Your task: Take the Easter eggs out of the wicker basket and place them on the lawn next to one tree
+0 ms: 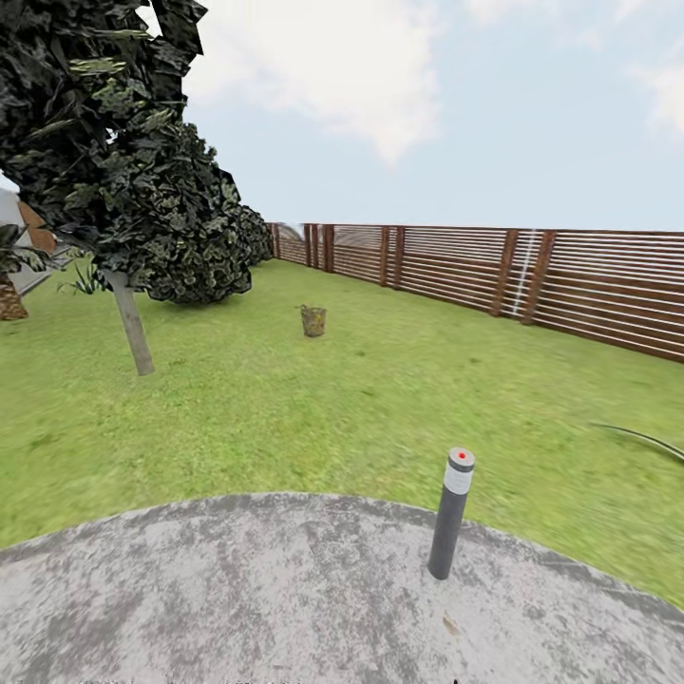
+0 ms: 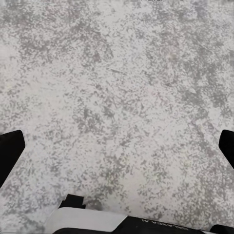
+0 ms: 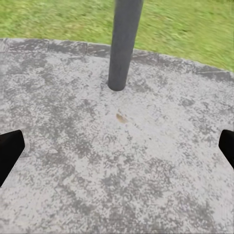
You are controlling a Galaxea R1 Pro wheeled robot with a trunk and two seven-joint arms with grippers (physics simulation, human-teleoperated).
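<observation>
Both pairs of fingers, left (image 2: 10,148) and right (image 3: 10,150), are spread wide and empty above the paved circle (image 1: 285,589). The wicker basket (image 1: 313,320) stands on the lawn (image 1: 285,408) well beyond the post (image 1: 450,513), right of the tree (image 1: 131,323). Best to drive past the post's left side, straight to the basket.
</observation>
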